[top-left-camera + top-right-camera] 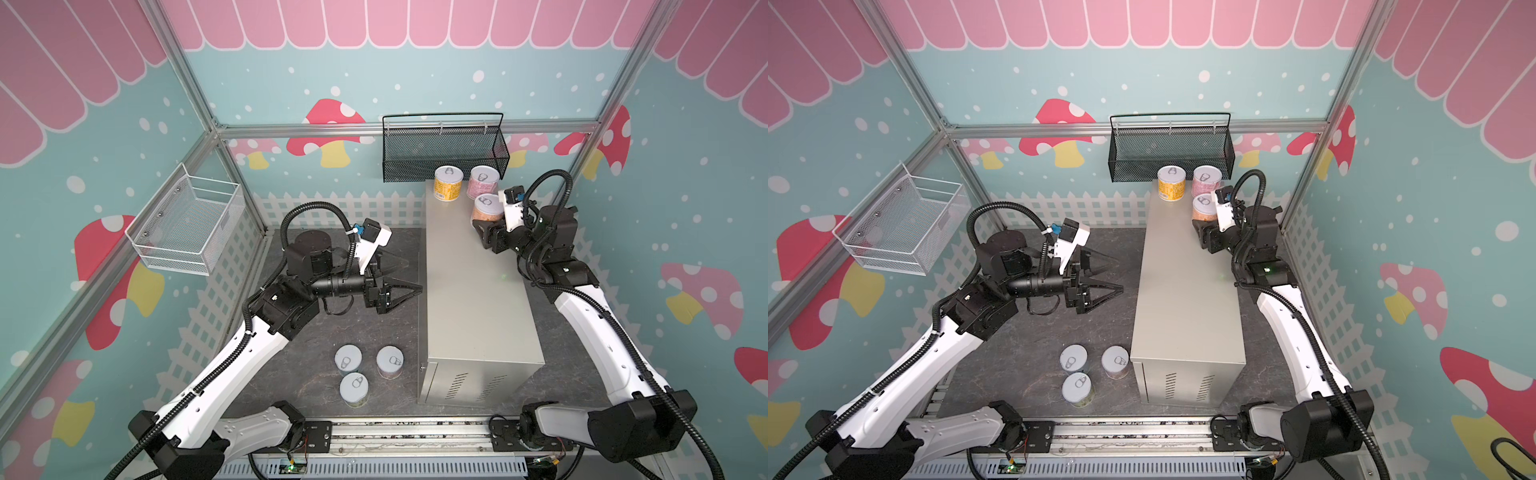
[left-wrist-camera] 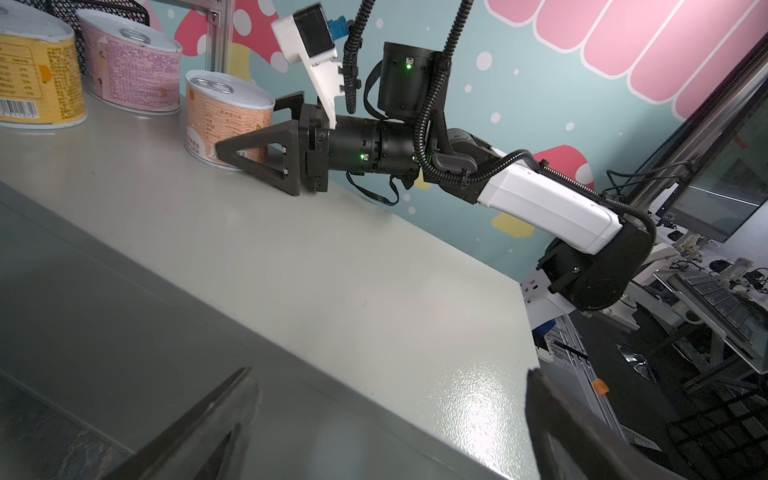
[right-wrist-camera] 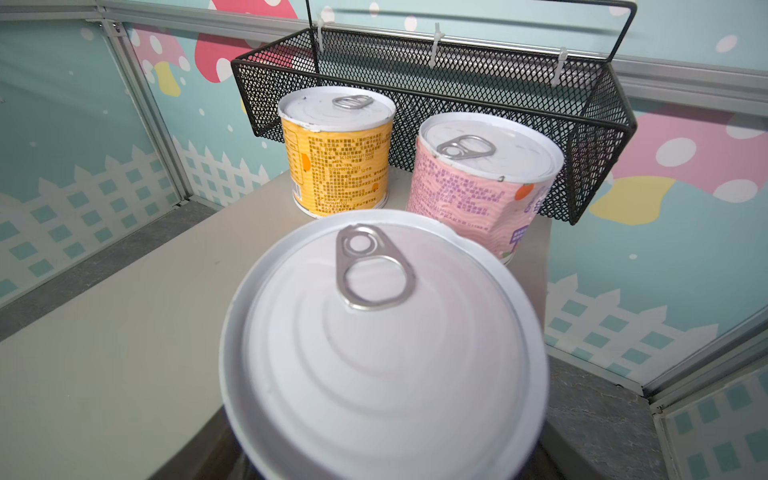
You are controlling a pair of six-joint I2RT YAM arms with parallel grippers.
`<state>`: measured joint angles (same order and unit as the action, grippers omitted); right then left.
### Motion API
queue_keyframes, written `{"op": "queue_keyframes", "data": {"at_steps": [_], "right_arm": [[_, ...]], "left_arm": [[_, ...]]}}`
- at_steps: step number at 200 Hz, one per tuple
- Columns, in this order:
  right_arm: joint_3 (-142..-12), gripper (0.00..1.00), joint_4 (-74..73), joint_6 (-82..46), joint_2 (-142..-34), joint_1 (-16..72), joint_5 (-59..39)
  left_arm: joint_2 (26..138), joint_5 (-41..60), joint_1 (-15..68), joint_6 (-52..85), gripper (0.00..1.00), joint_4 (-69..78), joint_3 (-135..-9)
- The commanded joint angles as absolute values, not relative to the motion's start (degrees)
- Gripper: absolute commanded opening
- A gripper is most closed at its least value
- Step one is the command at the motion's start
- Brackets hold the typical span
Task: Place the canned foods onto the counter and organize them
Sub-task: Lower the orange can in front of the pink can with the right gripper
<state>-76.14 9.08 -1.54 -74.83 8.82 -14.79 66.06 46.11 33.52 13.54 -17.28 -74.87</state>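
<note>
**Right arm grips a can on the counter.** The right gripper [image 1: 490, 221] is clamped on the orange can [image 1: 486, 208], which stands upright near the far end of the counter [image 1: 469, 291], right of centre in the upper half of both top views. In the left wrist view, one black finger [image 2: 226, 151] presses along the can's side, and the can's base sits at the counter's surface.

Behind it, the yellow can [image 1: 448, 183] and the pink can [image 1: 482, 180] stand side by side at the counter's far edge. They are just below the black mesh basket [image 1: 444, 160] on the back wall. The orange can sits just in front of the pink one, and whether the two touch cannot be told.

Left of centre, the left gripper [image 1: 415, 274] hovers over the dark floor [image 1: 374, 324] beside the counter's long side, its jaws wide apart and holding nothing.

In the lower centre, three cans [image 1: 353, 388] stand clustered on the floor just left of the counter's vented end, lids up. Their labels are barely visible from above. A white wire basket [image 1: 187, 224] hangs on the left wall.
</note>
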Motion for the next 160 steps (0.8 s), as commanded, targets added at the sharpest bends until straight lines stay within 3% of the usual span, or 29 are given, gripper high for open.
{"op": "queue_keyframes", "data": {"at_steps": [1, 160], "right_arm": [[-76.5, 0.65, 10.0, -0.6, -76.6, 7.8, -13.7], [-77.5, 0.65, 8.2, 0.4, -80.7, 6.8, -17.9]], "left_arm": [[66.2, 47.0, 33.9, 14.0, 0.99, -16.4, -74.6], [67.6, 46.9, 34.2, 14.1, 0.99, -16.4, -74.7]]}}
